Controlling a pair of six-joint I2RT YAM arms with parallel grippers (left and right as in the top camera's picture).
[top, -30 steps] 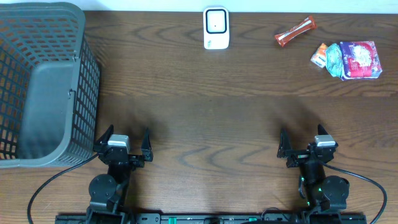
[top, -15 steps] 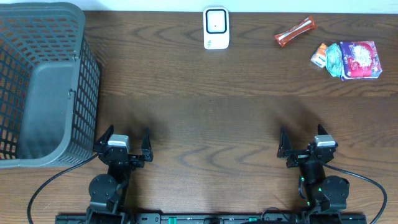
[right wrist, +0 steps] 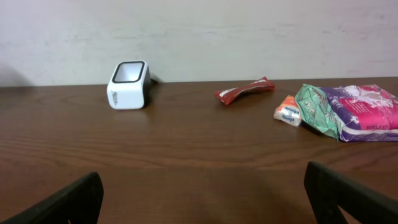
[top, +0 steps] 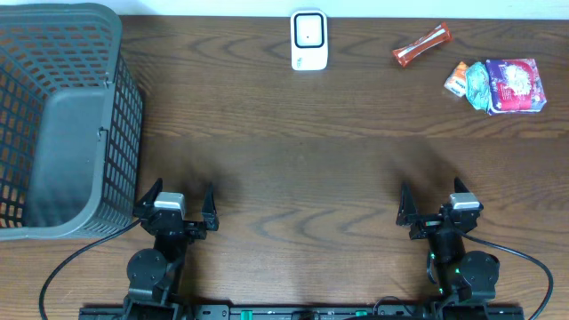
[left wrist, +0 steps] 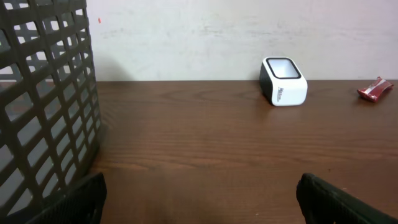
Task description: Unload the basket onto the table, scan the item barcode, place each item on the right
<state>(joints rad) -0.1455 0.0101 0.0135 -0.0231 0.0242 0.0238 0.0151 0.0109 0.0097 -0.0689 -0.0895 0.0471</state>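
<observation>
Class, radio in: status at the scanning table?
Both claws open, empty, parked near edge. Scanner upright at far edge. Snack packets untouched, far right. Nothing in the way.

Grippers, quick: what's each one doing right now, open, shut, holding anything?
Left gripper: open, holding nothing, beside the grey plastic mesh basket.
Right gripper: open, holding nothing, parked at the near table edge.

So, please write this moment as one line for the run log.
left pincer: open, holds nothing | right pincer: open, holds nothing | scanner: far edge, untouched | snack packs: far right, untouched | basket: left
</observation>
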